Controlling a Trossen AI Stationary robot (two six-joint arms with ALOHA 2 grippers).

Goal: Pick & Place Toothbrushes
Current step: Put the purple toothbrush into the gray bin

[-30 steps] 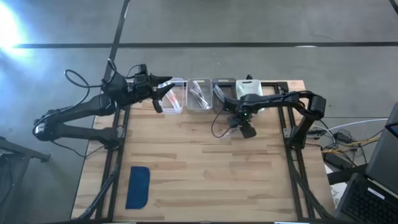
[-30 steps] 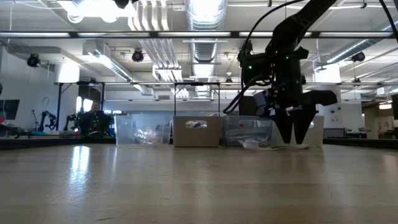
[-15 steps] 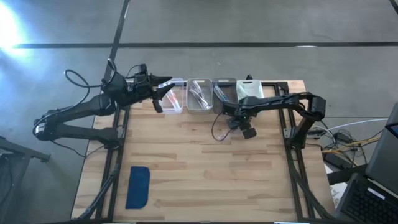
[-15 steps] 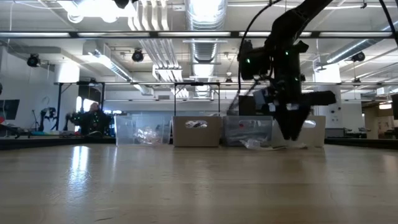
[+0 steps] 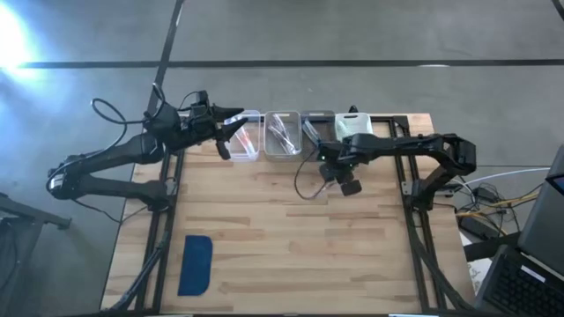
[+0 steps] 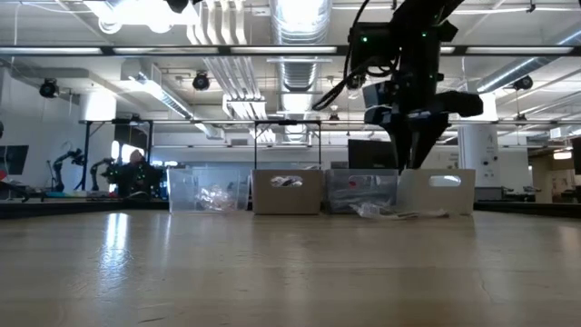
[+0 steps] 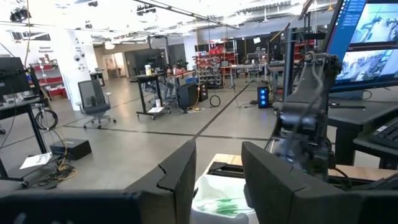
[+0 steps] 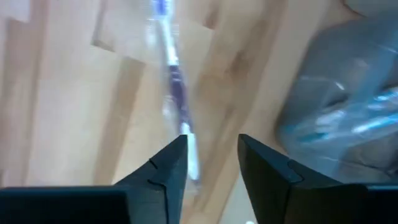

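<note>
A pale toothbrush (image 8: 174,81) with purple accents lies on the wooden table below my right gripper (image 8: 212,155). Its near end shows beside one fingertip. That gripper (image 5: 335,169) points down and hangs clear above the table (image 6: 413,166), in front of the bins. A gap shows between its fingers and nothing is pinched in it. More pale toothbrushes (image 6: 399,214) lie in a clear bin beside it. My left gripper (image 5: 236,123) waits raised and open by the leftmost bin (image 5: 249,136), its fingers (image 7: 219,168) holding nothing.
Several small bins stand in a row along the far edge: clear ones (image 5: 282,134) (image 5: 315,128) and a white one with green contents (image 5: 352,125). A clear bin holding toothbrushes (image 8: 348,99) shows beside my right gripper. A dark-blue pad (image 5: 196,264) lies near the front left corner.
My right gripper stood low over the table with its fingers spread. It drew them closer together, then rose well clear of the table and shifted slightly toward the table's left. The toothbrush stayed on the table.
</note>
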